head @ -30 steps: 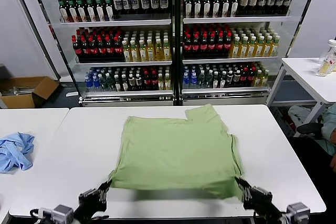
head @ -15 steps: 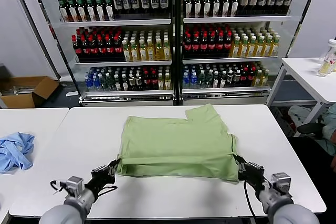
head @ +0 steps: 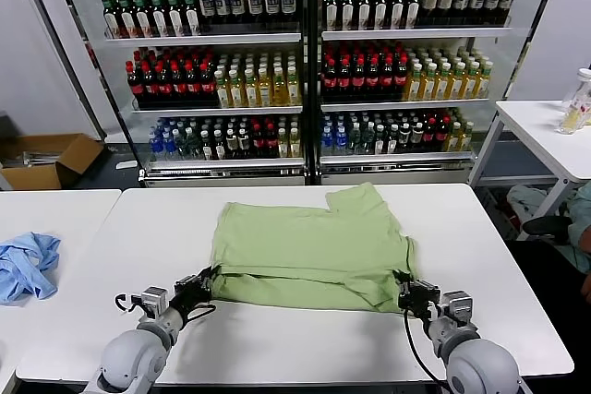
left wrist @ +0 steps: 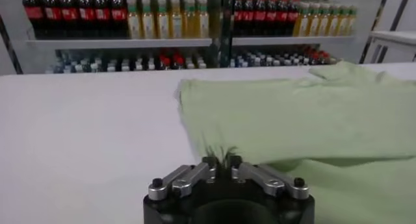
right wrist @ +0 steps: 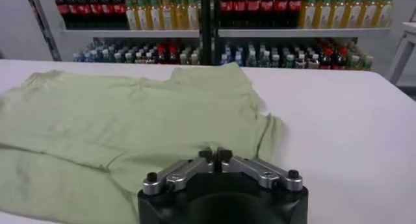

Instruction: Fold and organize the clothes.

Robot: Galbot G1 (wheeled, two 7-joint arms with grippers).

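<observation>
**A:** What surface are you working on?

**B:** You have a white table (head: 305, 339) right in front of you, and the light green shirt (head: 309, 260) lies in the middle of it. Its near edge is doubled over onto itself, so a rolled fold runs along the side of the shirt facing you.

**A:** Where are your grippers?

**B:** Your left gripper (head: 201, 281) is low over the table at the shirt's near left corner, right against the fold. Your right gripper (head: 406, 291) is at the shirt's near right corner, also against the cloth. From the left wrist, the left gripper (left wrist: 221, 161) has the shirt's edge just at its tip. From the right wrist, the right gripper (right wrist: 215, 155) points at the folded layer.

**A:** Are they clamped on the cloth?

**B:** I cannot tell for either one. You see both close to the fabric, but whether they grip it is not visible.

**A:** And farther out?

**B:** One short sleeve (head: 360, 200) sticks out from the shirt's far right corner. Well to the left of the shirt, a crumpled light blue garment (head: 26, 265) lies on a second white table (head: 65, 228). Beyond the shirt stand glass-fronted coolers (head: 305, 71) filled with rows of bottles. Far left of the shirt, an open cardboard box (head: 46, 159) sits on the floor. Far right of it is another white table (head: 545, 136).
</observation>
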